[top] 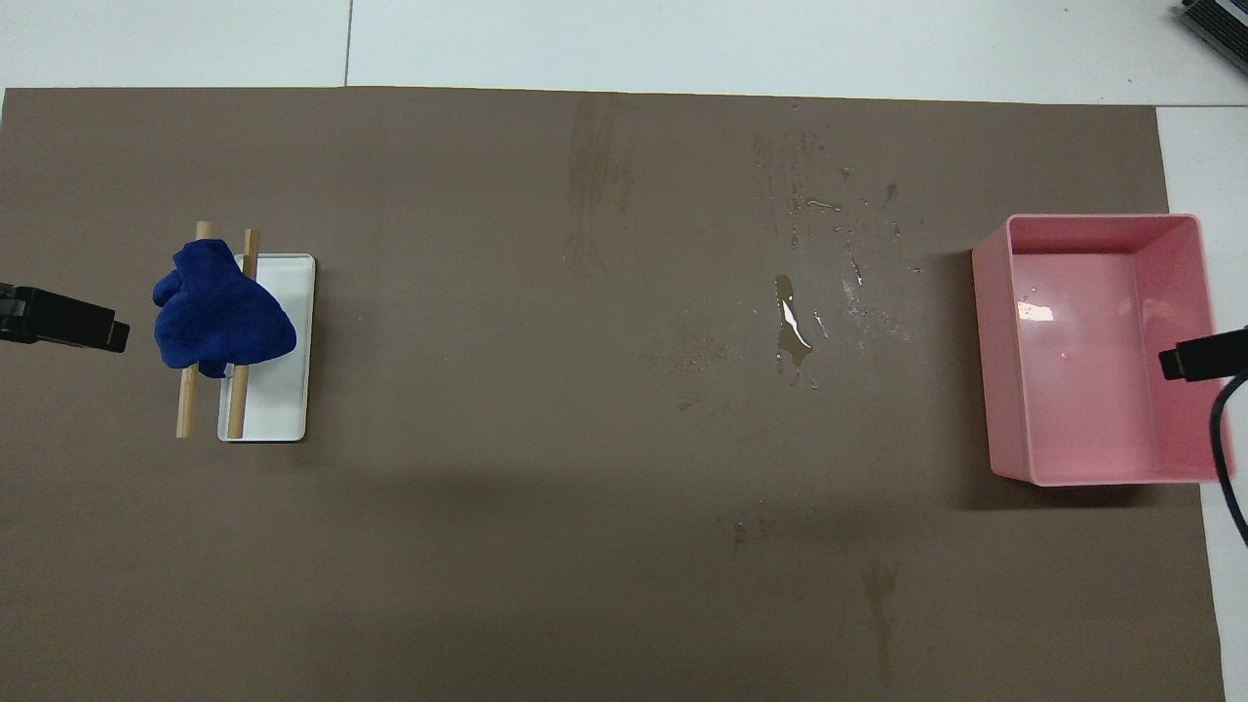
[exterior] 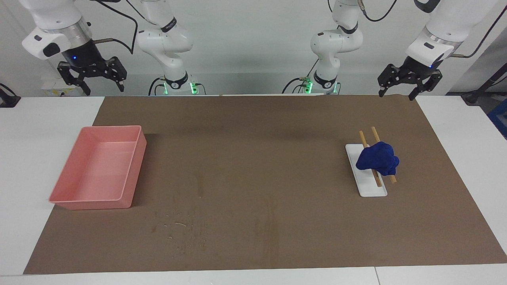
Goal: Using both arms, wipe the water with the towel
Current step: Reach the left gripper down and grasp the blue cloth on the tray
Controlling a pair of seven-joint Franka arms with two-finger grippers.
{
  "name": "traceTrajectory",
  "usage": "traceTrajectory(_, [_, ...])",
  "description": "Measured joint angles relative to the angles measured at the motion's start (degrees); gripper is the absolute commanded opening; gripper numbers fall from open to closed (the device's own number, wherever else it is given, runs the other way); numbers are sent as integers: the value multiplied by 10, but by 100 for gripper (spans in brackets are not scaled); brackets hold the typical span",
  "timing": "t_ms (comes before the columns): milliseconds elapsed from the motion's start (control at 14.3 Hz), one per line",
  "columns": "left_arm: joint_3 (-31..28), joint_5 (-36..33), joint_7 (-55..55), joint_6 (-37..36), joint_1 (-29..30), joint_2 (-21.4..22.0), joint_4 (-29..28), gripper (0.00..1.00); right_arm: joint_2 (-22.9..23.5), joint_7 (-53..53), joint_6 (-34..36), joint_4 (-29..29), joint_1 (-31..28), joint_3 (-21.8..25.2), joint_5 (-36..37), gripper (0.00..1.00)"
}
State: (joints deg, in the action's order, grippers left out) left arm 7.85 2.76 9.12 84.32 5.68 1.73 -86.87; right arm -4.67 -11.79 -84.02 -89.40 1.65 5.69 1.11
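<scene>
Jaws apart on both, the left gripper (exterior: 397,89) and right gripper (exterior: 94,78) hang raised at the robots' edge of the brown mat (exterior: 253,118). A crumpled blue towel (exterior: 378,159) lies on two wooden sticks (exterior: 363,137) across a white tray (exterior: 372,189) toward the left arm's end; water (top: 792,327) glistens beside the pink bin (exterior: 79,200).

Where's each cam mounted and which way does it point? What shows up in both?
Facing view: high across the table, looking at the robots; both arms show, left gripper and right gripper raised, open.
Overhead view: above the robots' end, looking steeply down; only the left gripper's tip and the right's show.
Shared: blue towel on two wooden rods, white tray, pink bin, water on brown mat.
</scene>
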Motion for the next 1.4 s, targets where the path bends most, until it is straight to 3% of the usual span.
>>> traceTrajectory(350, [0,0,0,3,0,0,0,100,-1,0,5,0,0,2,0,100])
traceTrajectory(630, [-1,-5,-1,47,0,-1,-14,100,-1,0,5,0,3,-8,0,100])
traceTrajectory(909, [-4,-53,-4,191,1,-17,-89,100,9,0,15,15,3,-12,0,100])
traceTrajectory(1259, [-7,-93,-26,343,1,-102,-125,100,57,0,39,65,4,-13,-1,100])
traceTrajectory(1399, [-7,-103,-30,383,1,-110,-158,100,61,0,39,65,5,-14,-1,100])
